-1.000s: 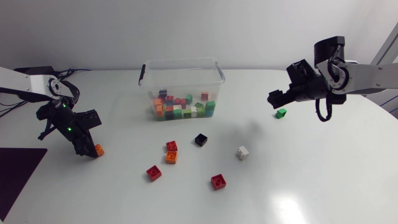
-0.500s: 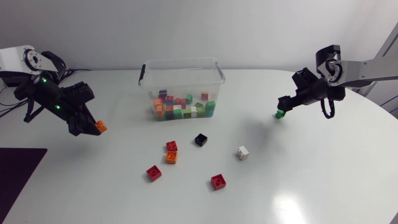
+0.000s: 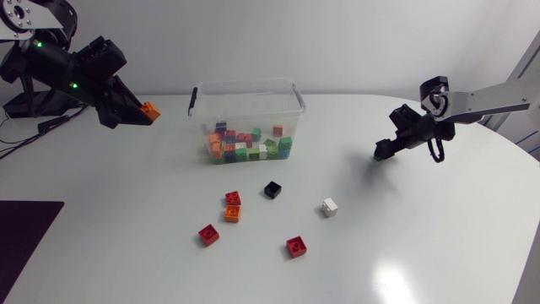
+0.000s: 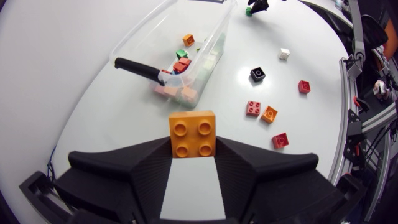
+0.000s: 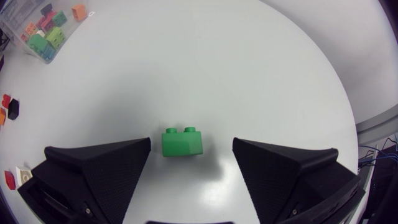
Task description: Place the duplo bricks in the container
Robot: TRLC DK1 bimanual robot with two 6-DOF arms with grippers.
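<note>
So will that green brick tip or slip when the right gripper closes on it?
Likely rigid: the green brick looks like hard moulded plastic. Squat, flat on the table, studs sideways: tipping seems unlikely. Its smooth sides may skid if one finger of the right gripper touches first.

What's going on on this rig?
Sorting duplo into the container. The left gripper holds an orange brick in the air beside it, not yet over it. The right gripper is open around a green brick on the table. Six loose bricks lie in front of the container.
</note>
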